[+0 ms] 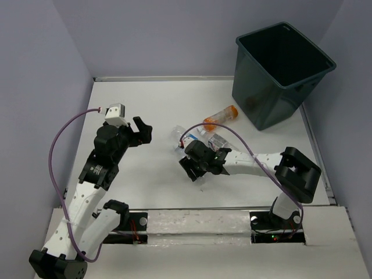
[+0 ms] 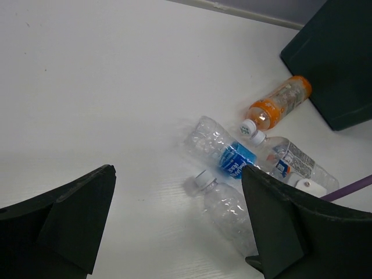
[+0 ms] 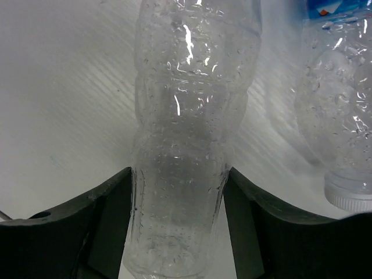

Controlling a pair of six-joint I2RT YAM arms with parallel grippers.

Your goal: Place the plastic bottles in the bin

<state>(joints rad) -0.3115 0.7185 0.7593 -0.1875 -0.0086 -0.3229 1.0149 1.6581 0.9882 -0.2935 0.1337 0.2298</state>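
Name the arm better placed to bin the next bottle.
Right. The right gripper flanks a clear bottle, jaws touching both sides; the bin is also on the right. The left gripper hangs open over bare table.

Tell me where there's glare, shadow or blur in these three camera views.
Right wrist: white glints streak the crumpled clear plastic bottle, its near end slightly soft. Left wrist: even light, faint shadows beside the orange plastic bottle. Top external: the dark teal-grey plastic bin looks almost black inside.

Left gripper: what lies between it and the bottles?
Nothing but bare table. The top view shows an open stretch between the left gripper and the bottles; the left wrist view agrees.
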